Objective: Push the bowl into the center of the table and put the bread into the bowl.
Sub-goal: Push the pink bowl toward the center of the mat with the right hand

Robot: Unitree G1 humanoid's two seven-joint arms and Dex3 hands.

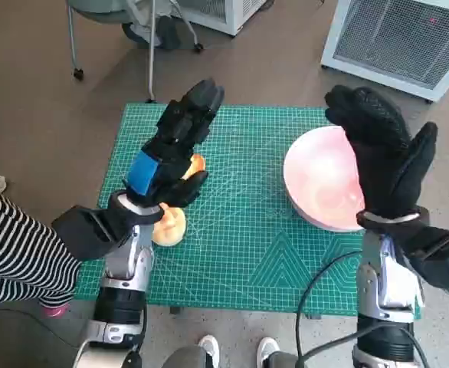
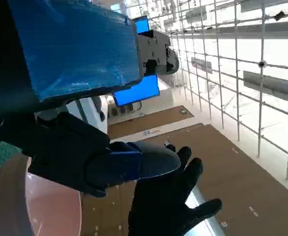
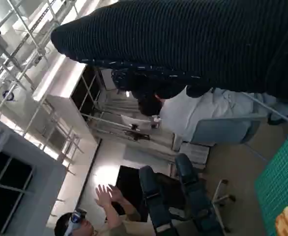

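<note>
Guessing the shallow pink plastic bowl (image 1: 322,180) slides easily; the spread, empty gloved right hand (image 1: 381,157) should nudge its rim.

My head camera looks steeply down on the green cutting mat (image 1: 240,245) from above, forearms rising from the lower edge. My left wrist camera sits close behind the left hand (image 2: 80,98) and faces out across the room, catching the right hand (image 2: 168,206) and pink bowl (image 2: 31,201) the head view also shows. My right wrist camera, tilted, shares the mat's corner.
</note>
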